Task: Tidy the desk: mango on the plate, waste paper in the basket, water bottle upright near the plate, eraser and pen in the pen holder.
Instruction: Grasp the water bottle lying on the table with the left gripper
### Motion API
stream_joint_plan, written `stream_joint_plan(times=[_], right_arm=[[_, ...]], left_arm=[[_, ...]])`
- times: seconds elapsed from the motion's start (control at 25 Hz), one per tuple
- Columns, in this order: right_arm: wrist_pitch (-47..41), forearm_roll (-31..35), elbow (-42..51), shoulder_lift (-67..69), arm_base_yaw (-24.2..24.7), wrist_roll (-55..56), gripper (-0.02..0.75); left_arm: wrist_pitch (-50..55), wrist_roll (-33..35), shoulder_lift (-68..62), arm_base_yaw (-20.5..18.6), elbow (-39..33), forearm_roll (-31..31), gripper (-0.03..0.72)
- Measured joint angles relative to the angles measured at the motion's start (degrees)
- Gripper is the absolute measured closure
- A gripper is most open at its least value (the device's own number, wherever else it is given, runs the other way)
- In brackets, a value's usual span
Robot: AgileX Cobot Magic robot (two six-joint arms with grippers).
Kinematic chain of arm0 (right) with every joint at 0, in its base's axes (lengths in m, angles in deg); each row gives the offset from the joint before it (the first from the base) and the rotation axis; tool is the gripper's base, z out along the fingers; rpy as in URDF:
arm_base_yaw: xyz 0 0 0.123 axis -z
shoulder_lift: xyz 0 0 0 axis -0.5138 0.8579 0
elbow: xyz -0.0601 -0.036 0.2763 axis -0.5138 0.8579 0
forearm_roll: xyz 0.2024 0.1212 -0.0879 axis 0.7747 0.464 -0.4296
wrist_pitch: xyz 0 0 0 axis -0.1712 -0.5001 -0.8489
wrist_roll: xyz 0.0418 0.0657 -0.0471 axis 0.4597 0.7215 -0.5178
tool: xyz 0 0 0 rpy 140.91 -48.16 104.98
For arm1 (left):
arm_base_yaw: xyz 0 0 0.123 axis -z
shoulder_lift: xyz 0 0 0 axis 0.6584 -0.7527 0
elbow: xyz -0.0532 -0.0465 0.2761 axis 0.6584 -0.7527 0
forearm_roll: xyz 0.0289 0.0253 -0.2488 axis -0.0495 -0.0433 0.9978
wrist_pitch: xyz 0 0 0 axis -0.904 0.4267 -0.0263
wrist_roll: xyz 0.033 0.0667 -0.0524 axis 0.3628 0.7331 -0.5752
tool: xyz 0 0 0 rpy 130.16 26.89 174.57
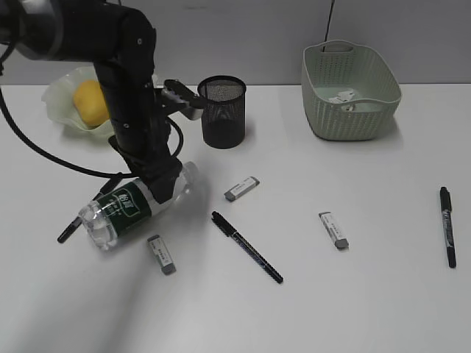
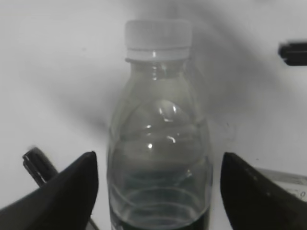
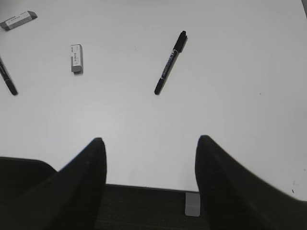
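Observation:
The water bottle (image 1: 121, 213) lies on its side on the white desk (image 1: 294, 309). My left gripper (image 1: 163, 187) is down over its cap end. In the left wrist view the jaws (image 2: 158, 160) are open on either side of the bottle (image 2: 160, 143), with gaps on both sides. The mango (image 1: 90, 101) sits on the wavy green plate (image 1: 57, 104). The waste paper (image 1: 346, 97) lies in the basket (image 1: 352, 118). The pen holder (image 1: 222, 112) stands at the back. My right gripper (image 3: 149, 143) is open and empty above the desk's front edge, out of the exterior view.
Three erasers (image 1: 242, 188) (image 1: 333, 229) (image 1: 161, 254) lie on the desk. One pen (image 1: 246, 246) lies in the middle, one (image 1: 447, 225) at the right, and another (image 1: 70, 229) pokes out from under the bottle. The right wrist view shows two pens (image 3: 171, 62) and two erasers (image 3: 76, 58).

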Motion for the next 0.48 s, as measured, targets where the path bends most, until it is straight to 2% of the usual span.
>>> stream_joint_plan(times=[0.48], right_arm=[[0.0, 0.0, 0.0, 0.0, 0.0, 0.0, 0.279]], left_arm=[[0.49, -1.75, -4.29, 0.0, 0.15, -0.27, 0.098]])
